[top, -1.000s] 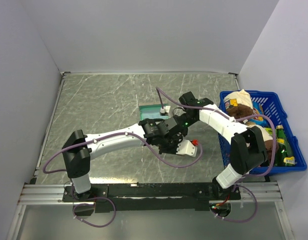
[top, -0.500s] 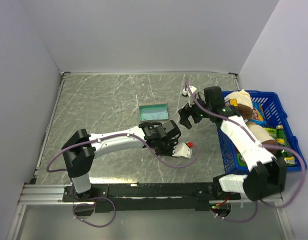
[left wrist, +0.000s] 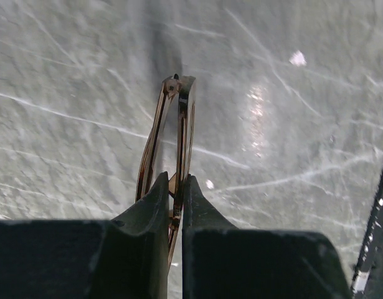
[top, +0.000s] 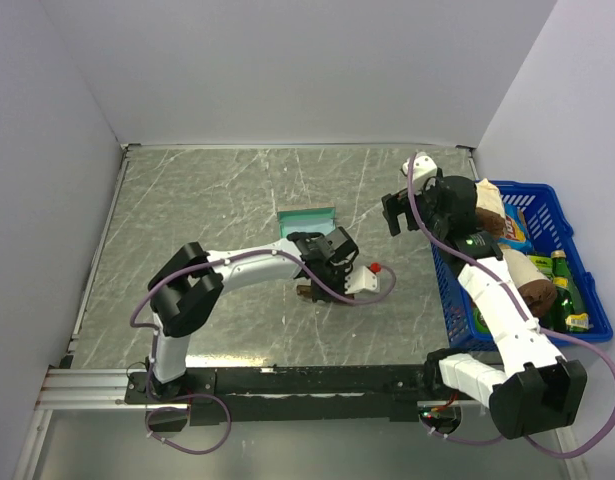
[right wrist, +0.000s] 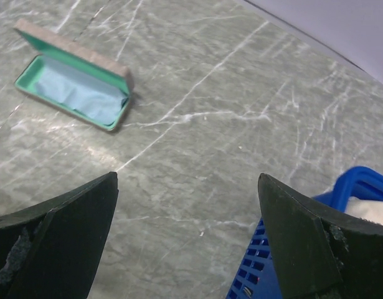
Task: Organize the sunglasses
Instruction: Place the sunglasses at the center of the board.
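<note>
The left pincer point(left wrist: 177, 187) is clenched on the folded sunglasses point(left wrist: 179, 118), holding them edge-on over the middle of the tabletop point(left wrist: 291, 124), just near of the open case point(top: 307, 221). The right pincer point(top: 397, 212) hangs released, far right beside the blue basket point(right wrist: 365, 179).

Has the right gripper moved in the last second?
Yes. In the top view the right gripper has swung right, away from the open case, and hangs open beside the blue basket's far-left corner.
</note>
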Tool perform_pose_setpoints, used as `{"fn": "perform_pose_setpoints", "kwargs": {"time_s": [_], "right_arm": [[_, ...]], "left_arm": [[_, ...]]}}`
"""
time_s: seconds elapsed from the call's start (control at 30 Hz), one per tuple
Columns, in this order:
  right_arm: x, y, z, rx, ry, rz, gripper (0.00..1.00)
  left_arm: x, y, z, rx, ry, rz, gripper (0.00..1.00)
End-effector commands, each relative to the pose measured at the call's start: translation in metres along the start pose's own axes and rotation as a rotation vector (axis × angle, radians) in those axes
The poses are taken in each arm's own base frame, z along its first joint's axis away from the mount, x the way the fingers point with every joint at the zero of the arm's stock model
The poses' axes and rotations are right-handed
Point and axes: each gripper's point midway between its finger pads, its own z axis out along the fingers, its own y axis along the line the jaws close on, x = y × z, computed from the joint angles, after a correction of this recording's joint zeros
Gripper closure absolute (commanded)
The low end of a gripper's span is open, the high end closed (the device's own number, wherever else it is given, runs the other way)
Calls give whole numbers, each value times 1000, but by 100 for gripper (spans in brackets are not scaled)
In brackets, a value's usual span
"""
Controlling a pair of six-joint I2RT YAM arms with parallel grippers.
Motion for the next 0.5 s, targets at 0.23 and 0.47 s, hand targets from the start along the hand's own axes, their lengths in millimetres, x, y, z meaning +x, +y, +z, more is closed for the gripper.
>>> {"fn": "perform_pose_setpoints", "kwargs": {"time_s": [0.23, 0.47], "right_arm": [[-20, -17, -12, 81, -101, 26, 0], [-23, -23, -17, 114, -131, 30, 0]], "left_arm": [[-29, 16, 10, 86, -84, -96, 87], [-33, 27, 17, 91, -76, -141, 81]]}}
